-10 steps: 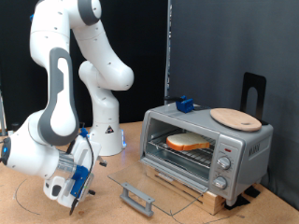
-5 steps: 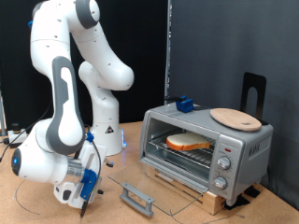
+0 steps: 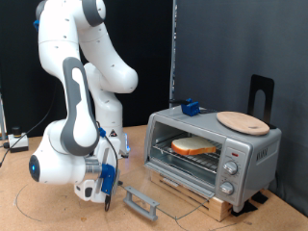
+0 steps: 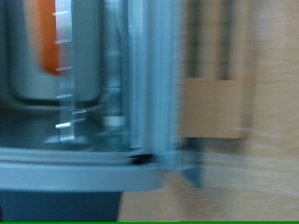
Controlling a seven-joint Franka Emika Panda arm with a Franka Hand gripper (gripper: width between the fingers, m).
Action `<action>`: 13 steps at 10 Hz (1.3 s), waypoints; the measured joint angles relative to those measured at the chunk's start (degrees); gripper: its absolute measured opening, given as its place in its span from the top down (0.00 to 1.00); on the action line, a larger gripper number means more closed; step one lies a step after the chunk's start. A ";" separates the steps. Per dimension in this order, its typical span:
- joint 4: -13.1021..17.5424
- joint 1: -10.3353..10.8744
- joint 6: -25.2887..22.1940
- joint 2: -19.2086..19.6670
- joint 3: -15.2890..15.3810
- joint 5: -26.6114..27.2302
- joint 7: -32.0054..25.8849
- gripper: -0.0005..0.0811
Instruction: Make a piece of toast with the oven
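Observation:
The oven (image 3: pixel 252 154) stands on a wooden board at the exterior view's right. Its glass door (image 3: pixel 159 191) lies open and flat, with the handle (image 3: pixel 141 204) towards the exterior view's bottom. The piece of toast (image 3: pixel 192 146) lies on the wire rack inside. My gripper (image 3: pixel 106 197) hangs low over the table, just left of the door handle, with nothing seen between its fingers. The blurred wrist view shows the oven's metal frame (image 4: pixel 140 84) close up and an orange-brown strip of crust (image 4: pixel 47 37).
A round wooden plate (image 3: pixel 241 121) and a small blue object (image 3: pixel 190 108) sit on top of the oven. A black stand (image 3: pixel 260 94) rises behind it. The robot's white base (image 3: pixel 111 135) stands behind the gripper. Cables lie on the table at the left.
The arm has swung to the exterior view's right and stayed low, bringing the gripper close to the open door's handle. The oven, toast and plate have not moved.

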 joint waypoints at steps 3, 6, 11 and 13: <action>0.11 -2.45 -10.45 -2.99 0.16 1.87 -2.18 0.00; -2.31 -2.59 -14.14 -7.36 1.63 5.09 -3.16 0.00; -7.93 -2.30 -15.32 -15.01 6.44 8.84 -6.26 0.00; -10.83 -1.91 -15.38 -18.58 8.29 10.06 -6.34 0.00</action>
